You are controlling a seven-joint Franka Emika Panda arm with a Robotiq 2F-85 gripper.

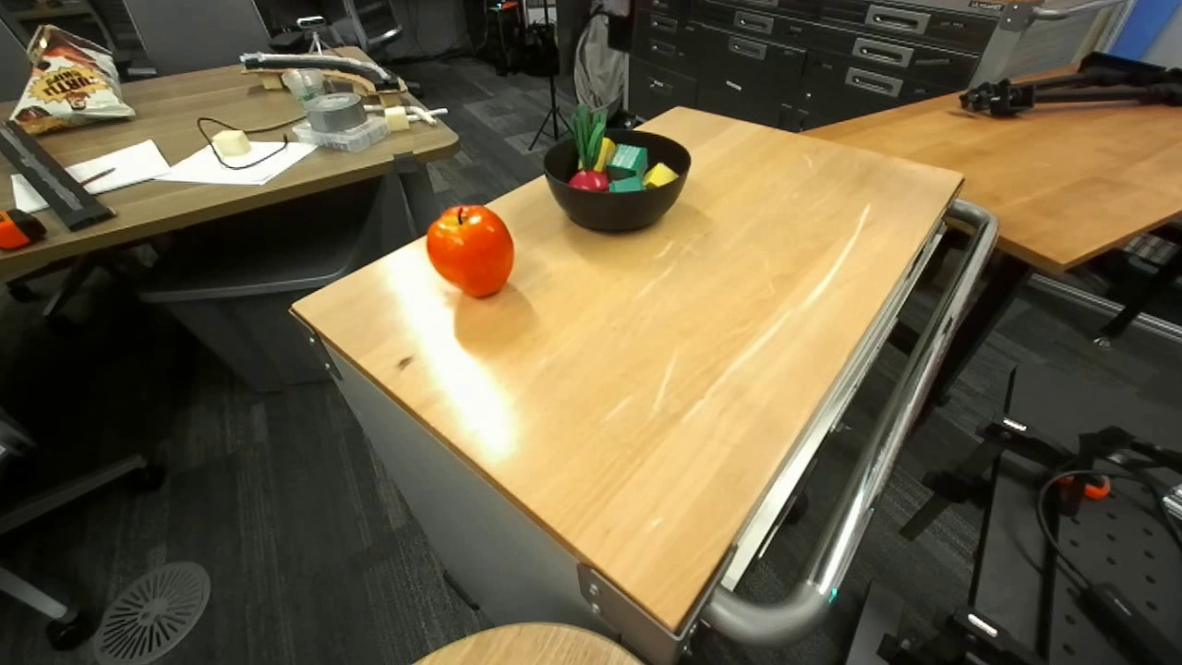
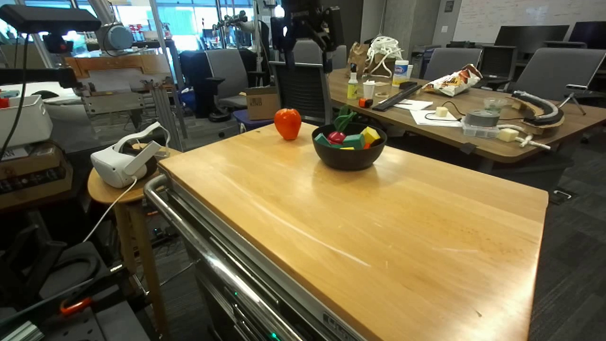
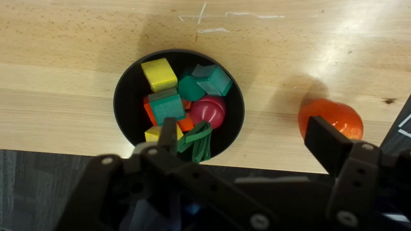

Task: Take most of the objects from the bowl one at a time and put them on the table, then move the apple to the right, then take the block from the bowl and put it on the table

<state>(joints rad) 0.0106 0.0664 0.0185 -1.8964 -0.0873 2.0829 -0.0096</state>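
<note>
Blocks [image 3: 167,107] lie heaped in the bowl [image 2: 349,158], which presumably keeps them together for lifting out singly. The apple [image 1: 471,251] stands apart, near the bowl, likely leaving room to reach in. Higher than the bowl, the gripper [image 3: 241,125] holds nothing, its fingers [image 3: 329,144] spread wide, probably so as to straddle a block.

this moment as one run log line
gripper: open, empty; blocks: in bowl; toy radish: in bowl; apple: on table, apart from bowl
</note>
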